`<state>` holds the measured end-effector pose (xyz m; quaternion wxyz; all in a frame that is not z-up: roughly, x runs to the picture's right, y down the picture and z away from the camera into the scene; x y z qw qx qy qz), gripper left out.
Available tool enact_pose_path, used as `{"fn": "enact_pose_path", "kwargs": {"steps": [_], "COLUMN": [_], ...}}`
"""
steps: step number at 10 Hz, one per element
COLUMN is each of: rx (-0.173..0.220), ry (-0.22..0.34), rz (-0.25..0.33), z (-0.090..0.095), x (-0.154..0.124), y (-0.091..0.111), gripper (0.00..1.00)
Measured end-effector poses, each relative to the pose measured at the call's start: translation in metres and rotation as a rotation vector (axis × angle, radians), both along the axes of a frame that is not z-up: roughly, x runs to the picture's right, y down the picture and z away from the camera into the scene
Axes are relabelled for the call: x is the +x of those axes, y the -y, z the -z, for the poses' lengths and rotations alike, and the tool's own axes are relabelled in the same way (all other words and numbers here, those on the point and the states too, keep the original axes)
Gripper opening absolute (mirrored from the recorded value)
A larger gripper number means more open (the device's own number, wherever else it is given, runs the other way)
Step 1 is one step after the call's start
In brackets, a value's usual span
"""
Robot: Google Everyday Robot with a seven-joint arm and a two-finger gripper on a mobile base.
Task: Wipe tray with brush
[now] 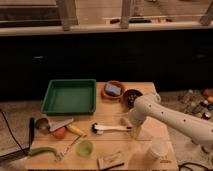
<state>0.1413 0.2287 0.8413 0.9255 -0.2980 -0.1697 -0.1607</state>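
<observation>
The brush (112, 129) lies flat on the wooden table (107, 112), in front of the green tray (69, 108) and off past its front right corner, clear of the rim. Its long axis runs almost level from left to right, roughly parallel to the tray's front edge. The dark round head is the end nearer the tray's side of the table and points left. The pale cream handle stretches away to the right.

The gripper (131, 126) sits at the far right end of that handle, hanging down from the white arm (170, 117), which reaches in from the right, well away from the tray. The gripper meets or covers the tip of the handle. The gripper stands open, but exactly how wide, and whether it has hold of the handle, I cannot tell.

The tray is shallow and rectangular with a raised rim, and its long side runs left to right at the back left of the table. Just beside its right edge stands an orange-brown bowl (114, 95) with a blue-grey block (113, 89) in it, and a dark bowl (133, 96) stands further right of that.

In front of the tray's left half lie a grey-bladed knife (61, 124), a yellow-handled tool (75, 130) and a small orange-red round thing (60, 133), close together. Nearer the table's front edge, further from the tray, are a light green cup (85, 148) and a long green item (42, 151). A white cup (158, 149) stands at the front right, the corner opposite the tray.
</observation>
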Motion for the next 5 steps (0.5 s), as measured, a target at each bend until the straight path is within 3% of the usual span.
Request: {"fn": "enact_pose_path", "kwargs": {"steps": [5], "rx": [-0.004], "ry": [0.014], "rz": [0.042], "z": [0.002], "x": [-0.034], "y": [-0.009], "gripper": [0.80]}}
